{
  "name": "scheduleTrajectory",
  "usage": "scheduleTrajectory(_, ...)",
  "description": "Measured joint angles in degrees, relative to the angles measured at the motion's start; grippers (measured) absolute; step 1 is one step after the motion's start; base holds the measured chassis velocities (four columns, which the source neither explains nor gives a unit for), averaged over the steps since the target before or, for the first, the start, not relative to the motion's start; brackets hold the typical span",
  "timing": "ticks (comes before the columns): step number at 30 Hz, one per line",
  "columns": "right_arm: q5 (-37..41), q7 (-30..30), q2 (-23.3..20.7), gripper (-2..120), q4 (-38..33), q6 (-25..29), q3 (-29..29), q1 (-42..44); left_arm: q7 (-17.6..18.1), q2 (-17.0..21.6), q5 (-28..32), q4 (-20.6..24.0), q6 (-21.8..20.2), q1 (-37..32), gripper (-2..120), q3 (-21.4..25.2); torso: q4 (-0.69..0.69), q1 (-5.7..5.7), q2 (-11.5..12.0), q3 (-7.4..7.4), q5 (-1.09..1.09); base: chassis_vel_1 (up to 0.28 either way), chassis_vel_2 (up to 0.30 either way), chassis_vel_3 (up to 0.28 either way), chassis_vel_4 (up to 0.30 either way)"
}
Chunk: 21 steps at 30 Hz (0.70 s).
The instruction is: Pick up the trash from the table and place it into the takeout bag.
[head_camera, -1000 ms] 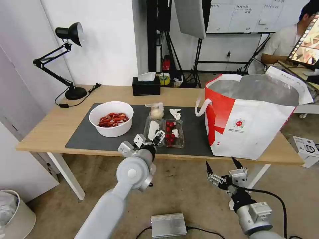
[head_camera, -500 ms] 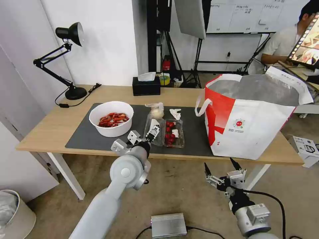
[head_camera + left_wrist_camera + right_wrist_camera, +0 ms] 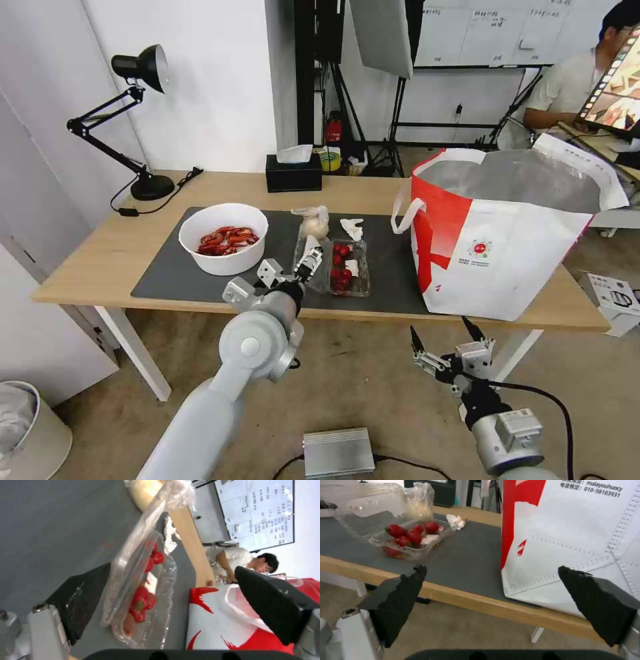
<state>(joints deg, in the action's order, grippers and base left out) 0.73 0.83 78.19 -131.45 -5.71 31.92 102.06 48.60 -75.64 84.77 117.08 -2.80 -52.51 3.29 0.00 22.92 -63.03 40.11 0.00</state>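
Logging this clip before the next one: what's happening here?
A two-armed robot is clearing a table into a takeout bag standing on its right end. The left gripper is open at the clear plastic tray, one finger beside its raised lid, nothing gripped yet. The right gripper hangs open just in front of the table's edge. The white bowl of shells, the knotted bag and the crumpled tissue sit on the grey mat.
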Motion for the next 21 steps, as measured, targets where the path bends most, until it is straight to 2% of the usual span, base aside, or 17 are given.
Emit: scheduleTrajectory(21,0.3,0.0,0.1,100,0.0,0.0,0.4,-0.2,0.0,0.1,1.0,1.5,-0.1,1.7,100,-2.4,0.00,0.00,0.0,0.00,0.00,0.000,0.000,0.000,0.000)
